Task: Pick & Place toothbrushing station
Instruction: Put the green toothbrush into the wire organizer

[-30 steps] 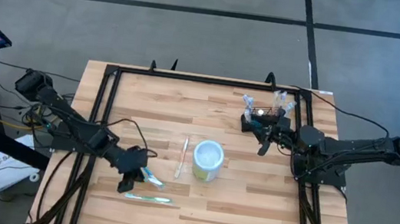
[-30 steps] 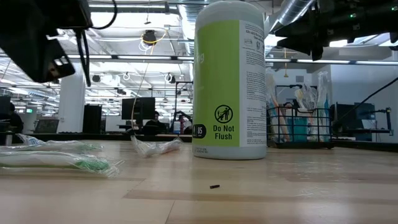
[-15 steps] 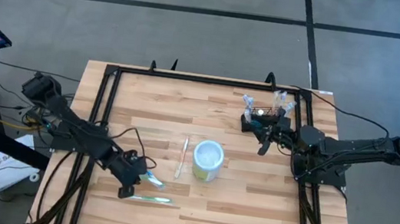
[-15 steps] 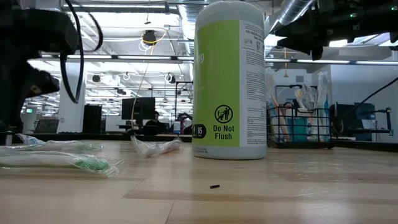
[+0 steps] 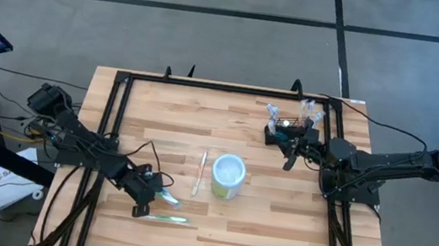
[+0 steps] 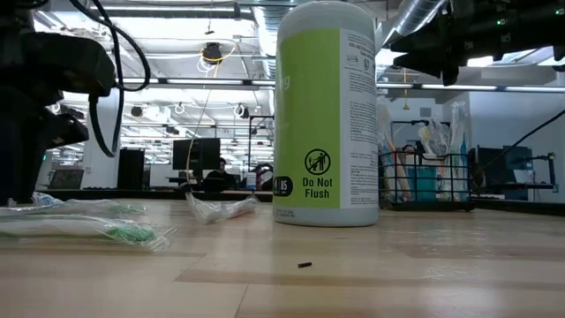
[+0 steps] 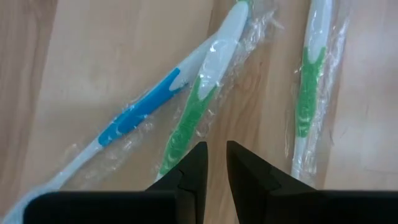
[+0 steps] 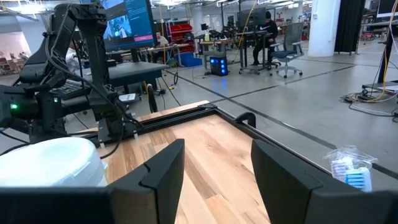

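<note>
The toothbrushing station, a small black wire-mesh basket [image 5: 287,126] holding wrapped items, stands on the table at the far right; it also shows in the low view [image 6: 431,181]. My right gripper [image 5: 291,152] is open and empty, raised just near of the basket. My left gripper [image 5: 147,195] is low over the near left of the table, its fingers [image 7: 211,163] a narrow gap apart over bare wood. A wrapped green toothbrush [image 7: 186,124] and a blue one [image 7: 137,112] lie right beside the fingers, and another green one [image 7: 307,93] lies farther off.
A white-and-pale-green round canister [image 5: 228,176] stands upright mid-table, with a wrapped toothbrush [image 5: 199,171] lying on the table to its left. A black frame [image 5: 122,85] runs around the table's edges. Bare wood lies between the canister and the basket.
My left gripper has come down toward the table and slightly toward its near edge, ending just above the wrapped toothbrushes. The toothbrushes, the canister and the basket have not moved.
</note>
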Tool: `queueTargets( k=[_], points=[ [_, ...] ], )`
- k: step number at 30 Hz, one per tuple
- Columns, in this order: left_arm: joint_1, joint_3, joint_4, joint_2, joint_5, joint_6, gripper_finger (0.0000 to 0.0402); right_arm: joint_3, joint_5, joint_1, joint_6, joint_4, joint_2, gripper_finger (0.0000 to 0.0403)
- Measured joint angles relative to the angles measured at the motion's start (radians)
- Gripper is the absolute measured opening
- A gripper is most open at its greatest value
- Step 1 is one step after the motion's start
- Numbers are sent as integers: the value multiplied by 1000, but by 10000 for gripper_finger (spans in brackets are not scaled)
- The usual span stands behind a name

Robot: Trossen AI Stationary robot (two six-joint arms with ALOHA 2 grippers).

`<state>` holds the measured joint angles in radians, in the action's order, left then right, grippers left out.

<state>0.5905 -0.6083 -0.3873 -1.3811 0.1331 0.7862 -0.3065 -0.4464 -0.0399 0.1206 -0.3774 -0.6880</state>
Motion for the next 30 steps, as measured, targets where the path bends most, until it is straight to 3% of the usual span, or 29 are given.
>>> queueTargets(
  k=[5, 19, 25, 30],
  points=[
    [0, 0, -74, -1, 10, -1, 62, 0, 0, 0, 0, 1, 0, 177],
    [0, 0, -90, -25, 51, -4, 105, 0, 0, 0, 3, 4, 0, 177],
    [1, -5, -85, -97, 47, -22, 112, 0, 0, 0, 3, 4, 0, 177],
    [0, -2, -84, -87, 44, -22, 99, 0, 0, 0, 11, 5, 0, 177]
  ],
)
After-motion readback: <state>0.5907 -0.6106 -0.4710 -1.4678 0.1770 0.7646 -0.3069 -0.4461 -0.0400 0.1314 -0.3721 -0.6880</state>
